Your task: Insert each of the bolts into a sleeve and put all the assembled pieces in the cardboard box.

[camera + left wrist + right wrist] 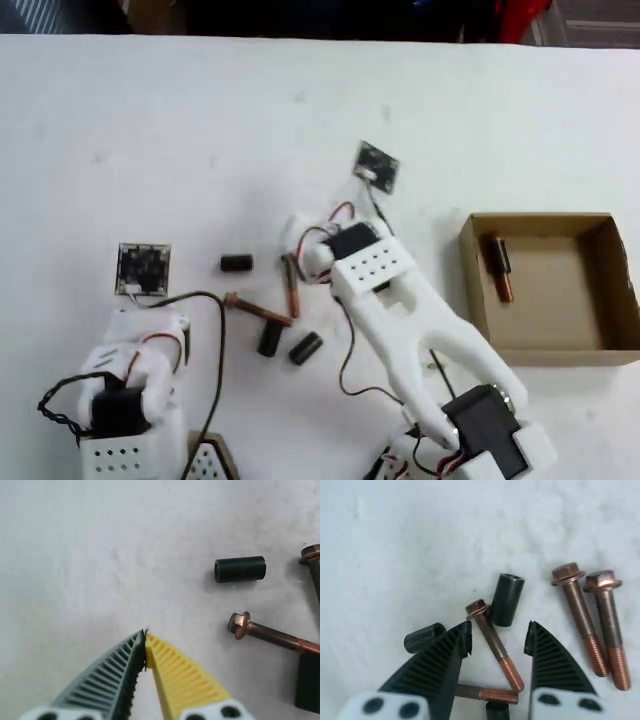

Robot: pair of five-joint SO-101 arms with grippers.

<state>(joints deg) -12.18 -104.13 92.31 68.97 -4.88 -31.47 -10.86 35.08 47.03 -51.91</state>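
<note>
High view: the cardboard box sits on the white tabletop, one sleeved bolt lying inside it. Right wrist view: my right tool, its ribbed black fingers spread, straddles a copper-coloured flanged bolt with a threaded tip; a smooth black cylindrical sleeve lies just beside its head. Left wrist view: my left tool has its grey and yellow ribbed fingers pressed together at the tips; a second sleeve and second bolt lie near.

Copper bolts, black sleeves
White table, brown cardboard box; left gripper is grey and yellow, with ridges.
</note>
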